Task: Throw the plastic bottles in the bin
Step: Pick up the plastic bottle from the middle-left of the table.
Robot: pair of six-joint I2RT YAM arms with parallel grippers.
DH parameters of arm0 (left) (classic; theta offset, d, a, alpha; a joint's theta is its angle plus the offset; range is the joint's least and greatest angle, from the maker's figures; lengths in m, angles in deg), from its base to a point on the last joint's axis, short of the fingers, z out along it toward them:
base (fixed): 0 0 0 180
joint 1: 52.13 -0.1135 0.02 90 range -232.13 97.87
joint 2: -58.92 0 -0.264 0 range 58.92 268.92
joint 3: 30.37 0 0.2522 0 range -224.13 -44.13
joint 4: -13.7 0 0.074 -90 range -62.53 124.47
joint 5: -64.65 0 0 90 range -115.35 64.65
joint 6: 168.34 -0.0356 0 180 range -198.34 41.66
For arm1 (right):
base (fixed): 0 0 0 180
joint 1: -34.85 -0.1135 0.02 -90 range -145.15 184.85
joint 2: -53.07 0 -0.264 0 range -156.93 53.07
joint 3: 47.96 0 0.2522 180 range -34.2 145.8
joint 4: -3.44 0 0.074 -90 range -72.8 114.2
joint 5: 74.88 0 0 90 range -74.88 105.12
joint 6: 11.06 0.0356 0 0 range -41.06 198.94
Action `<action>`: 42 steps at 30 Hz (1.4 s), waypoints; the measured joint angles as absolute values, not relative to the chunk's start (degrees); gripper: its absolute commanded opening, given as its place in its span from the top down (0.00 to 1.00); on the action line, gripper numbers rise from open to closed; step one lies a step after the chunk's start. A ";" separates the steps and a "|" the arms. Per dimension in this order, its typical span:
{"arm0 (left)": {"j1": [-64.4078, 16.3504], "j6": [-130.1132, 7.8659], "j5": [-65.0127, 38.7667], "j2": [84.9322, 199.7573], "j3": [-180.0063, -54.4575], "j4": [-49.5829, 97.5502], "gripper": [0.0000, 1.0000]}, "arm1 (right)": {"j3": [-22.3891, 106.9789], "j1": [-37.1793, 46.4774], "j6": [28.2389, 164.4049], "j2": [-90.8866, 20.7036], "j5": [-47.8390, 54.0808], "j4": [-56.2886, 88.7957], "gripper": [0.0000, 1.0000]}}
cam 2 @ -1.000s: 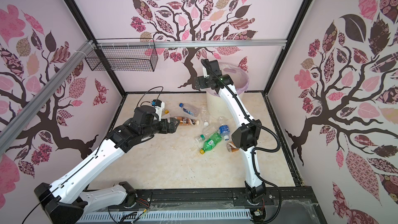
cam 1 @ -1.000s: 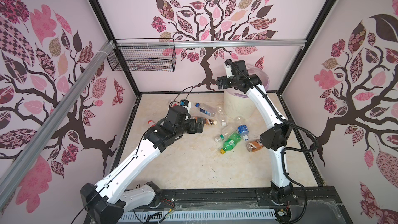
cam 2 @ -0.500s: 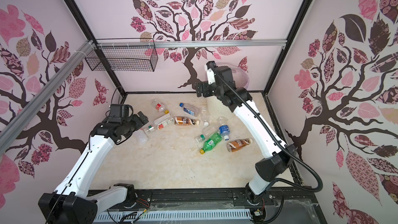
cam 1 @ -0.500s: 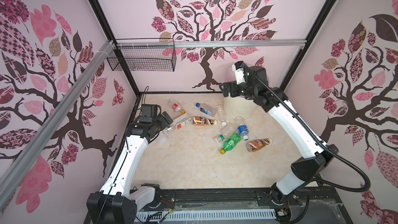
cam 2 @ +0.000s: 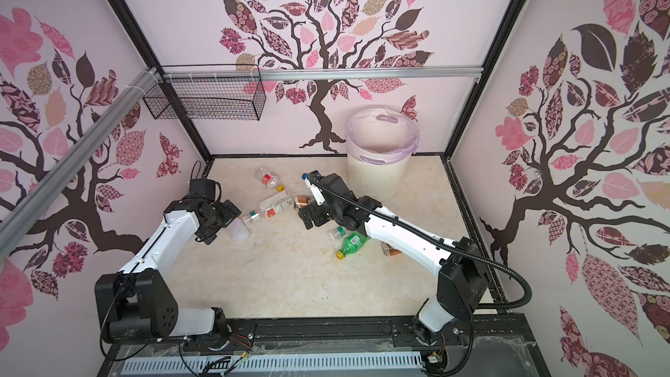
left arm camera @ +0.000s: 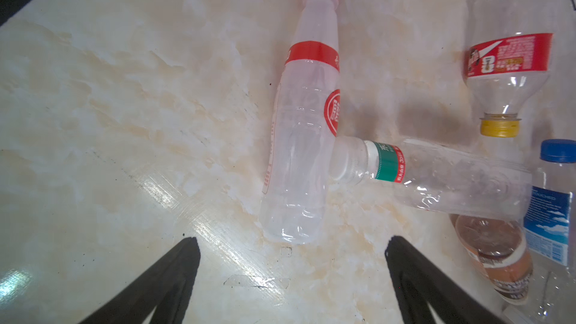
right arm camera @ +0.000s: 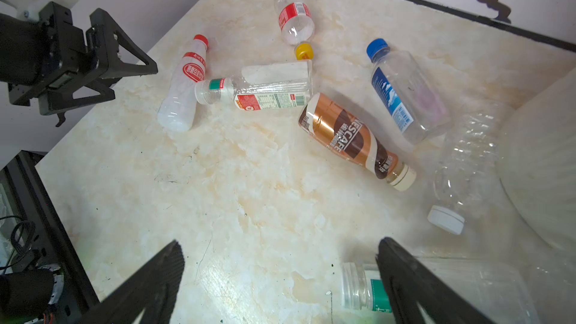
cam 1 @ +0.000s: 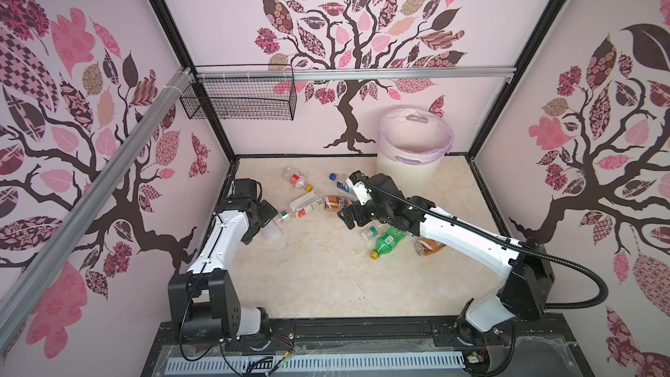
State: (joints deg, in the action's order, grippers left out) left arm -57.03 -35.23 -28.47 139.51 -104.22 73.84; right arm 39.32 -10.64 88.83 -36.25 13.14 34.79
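Note:
Several plastic bottles lie on the marble floor in front of the bin [cam 1: 415, 161] [cam 2: 377, 179]. My left gripper [left arm camera: 291, 244] [cam 1: 270, 213] is open, with the base of a frosted red-capped bottle [left arm camera: 305, 138] [right arm camera: 184, 88] just ahead of its fingertips. A clear green-banded bottle [left arm camera: 436, 179] [cam 1: 302, 206] touches that bottle's side. My right gripper [right arm camera: 280, 243] [cam 2: 306, 217] hangs open and empty near a brown coffee bottle [right arm camera: 346, 135] [cam 1: 335, 203]. One finger partly covers a clear bottle [right arm camera: 358, 285]. A green bottle [cam 1: 389, 241] lies under the right arm.
A red-labelled, yellow-capped bottle [right arm camera: 294, 20], a blue-capped bottle [right arm camera: 405, 95] and a clear white-capped bottle [right arm camera: 461, 169] lie toward the back. Another brown bottle [cam 2: 389, 250] sits under the right forearm. A black wire basket [cam 1: 239, 103] hangs on the back-left wall.
The left gripper pulled back from the middle bottles to the left side. The right gripper swung down from above the bin to well above the floor by the brown bottle.

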 measured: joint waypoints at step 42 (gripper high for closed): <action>-57.82 -38.55 -16.75 150.38 -99.48 64.41 0.62 | 31.85 -10.78 91.17 -33.97 15.79 28.58 0.01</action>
State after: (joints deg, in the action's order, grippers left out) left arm -57.82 -38.55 -16.75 150.38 -99.48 64.41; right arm 31.85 -10.78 91.17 -33.97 15.79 28.58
